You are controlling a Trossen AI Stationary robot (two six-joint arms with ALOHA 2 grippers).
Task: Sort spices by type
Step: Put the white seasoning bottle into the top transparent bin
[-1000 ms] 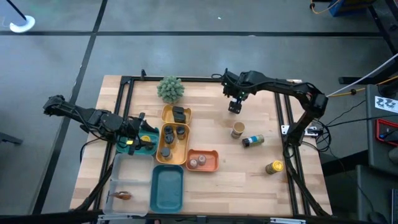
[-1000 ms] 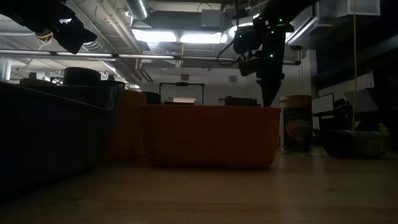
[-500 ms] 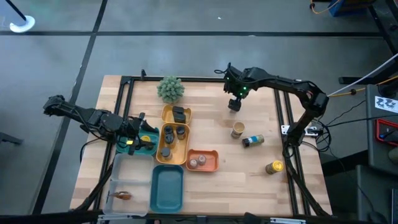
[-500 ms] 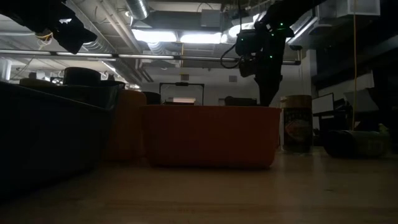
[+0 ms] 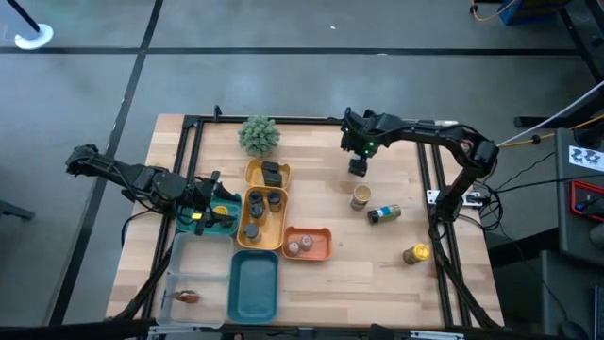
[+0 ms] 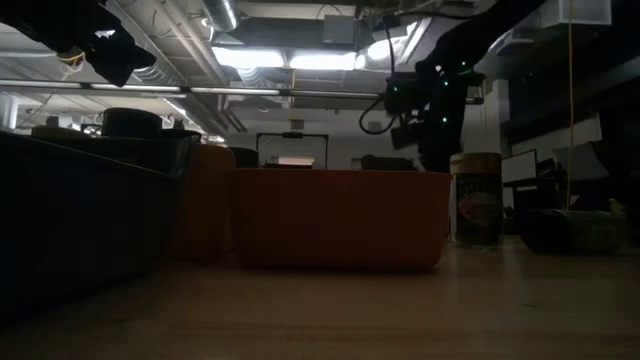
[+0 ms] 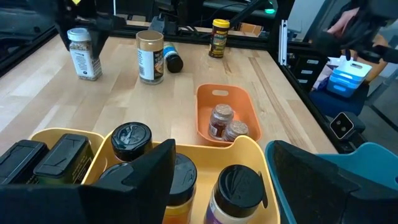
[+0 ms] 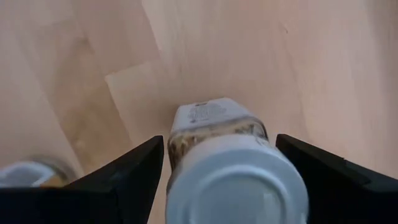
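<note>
Hovering over a white-capped jar [image 8: 231, 174] at the table's far side, right gripper [image 5: 358, 166] spread wide, fingers flanking the cap without touching, likely lined up for a grab. Left gripper [image 5: 209, 215] parked open above the green tray beside the yellow tray [image 5: 238, 231] of dark-capped jars [image 7: 131, 138] (sorted already, apparently). Labels too blurred to read.

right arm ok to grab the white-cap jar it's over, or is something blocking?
Probably yes. The right gripper is open with the white-cap jar upright between its fingers, standing alone on bare table. The tan-lid jar stands apart, so nothing visibly blocks.
</note>
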